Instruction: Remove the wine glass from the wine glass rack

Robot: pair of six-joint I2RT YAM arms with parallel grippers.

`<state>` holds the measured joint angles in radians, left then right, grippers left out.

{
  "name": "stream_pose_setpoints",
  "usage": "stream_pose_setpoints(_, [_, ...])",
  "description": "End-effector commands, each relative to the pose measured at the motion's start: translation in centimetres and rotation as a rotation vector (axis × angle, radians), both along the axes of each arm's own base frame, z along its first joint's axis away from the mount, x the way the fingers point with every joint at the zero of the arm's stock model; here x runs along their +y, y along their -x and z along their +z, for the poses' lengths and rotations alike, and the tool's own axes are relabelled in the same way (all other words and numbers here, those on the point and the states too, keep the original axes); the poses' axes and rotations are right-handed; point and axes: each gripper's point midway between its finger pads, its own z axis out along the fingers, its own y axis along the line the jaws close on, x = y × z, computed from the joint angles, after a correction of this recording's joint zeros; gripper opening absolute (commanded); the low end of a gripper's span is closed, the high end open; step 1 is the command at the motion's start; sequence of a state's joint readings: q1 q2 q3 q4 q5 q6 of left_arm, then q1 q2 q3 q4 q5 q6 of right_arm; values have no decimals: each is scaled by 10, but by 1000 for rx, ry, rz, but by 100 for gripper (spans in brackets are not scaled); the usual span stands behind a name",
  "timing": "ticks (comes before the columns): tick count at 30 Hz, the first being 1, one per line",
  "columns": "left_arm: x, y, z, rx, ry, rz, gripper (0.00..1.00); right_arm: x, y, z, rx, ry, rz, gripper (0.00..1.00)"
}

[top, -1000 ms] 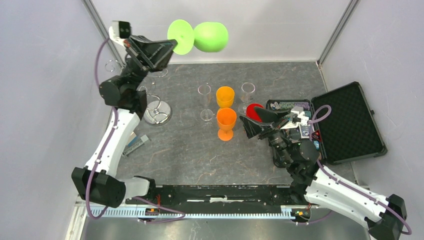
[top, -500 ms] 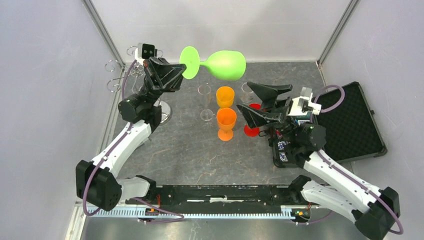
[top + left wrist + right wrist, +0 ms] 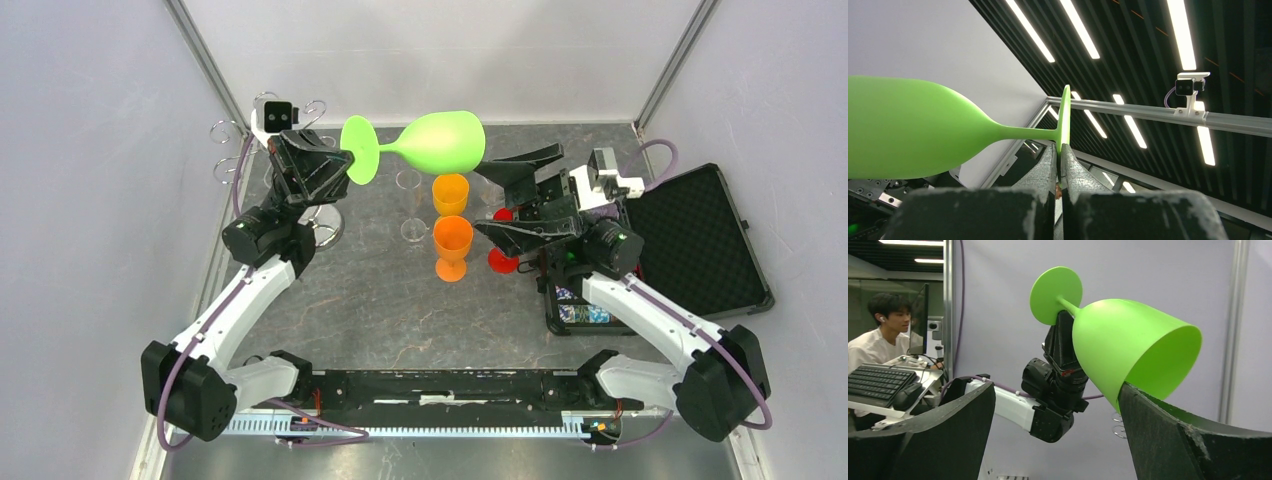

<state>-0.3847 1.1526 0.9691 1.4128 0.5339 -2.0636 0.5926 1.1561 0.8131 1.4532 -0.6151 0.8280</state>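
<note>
My left gripper (image 3: 345, 160) is pinched tight on the wine glass (image 3: 435, 140). In the left wrist view its two fingers (image 3: 1045, 165) meet on the thin green foot disc (image 3: 1064, 117), gripping the edge of the disc with almost no gap between them. The wine glass (image 3: 908, 130) lies on its side in the air, its stem level. The foot points toward my left gripper (image 3: 1059, 150) and the open bowl toward my right.

The glass hangs high over the table (image 3: 380, 300), off the wine glass rack (image 3: 328, 228) and to its right. The rack stands just behind my left forearm at the table's far left.

My right gripper (image 3: 478, 200) is spread as wide as it goes and holds nothing. In the right wrist view the bowl of the wine glass (image 3: 1133, 345) shows above the right-hand finger, and the mouth of the bowl faces the camera. The tip of the right-hand finger (image 3: 1173, 440) lies at the lower rim of the bowl. I cannot tell whether it touches the rim. Beneath the glass stand two orange cups (image 3: 450, 192).
</note>
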Motion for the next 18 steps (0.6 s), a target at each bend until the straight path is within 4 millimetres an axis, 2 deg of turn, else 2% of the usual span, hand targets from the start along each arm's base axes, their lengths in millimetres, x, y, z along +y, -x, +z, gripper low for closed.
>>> stream_pose_setpoints(1, [11, 30, 10, -25, 25, -103, 2, -13, 39, 26, -186, -65, 97, 96])
stream_pose_setpoints(5, [11, 33, 9, -28, 25, -103, 2, -8, 32, 28, -177, -63, 101, 95])
stream_pose_setpoints(8, [11, 32, 6, -10, 24, -113, 2, -6, 33, 33, -188, -62, 129, 87])
stream_pose_setpoints(14, [11, 35, 6, -3, 28, -124, 2, -7, 46, 44, -240, -72, 224, 53])
stream_pose_setpoints(18, [9, 30, 1, 22, 28, -121, 2, -8, 49, 44, -249, -80, 262, 29])
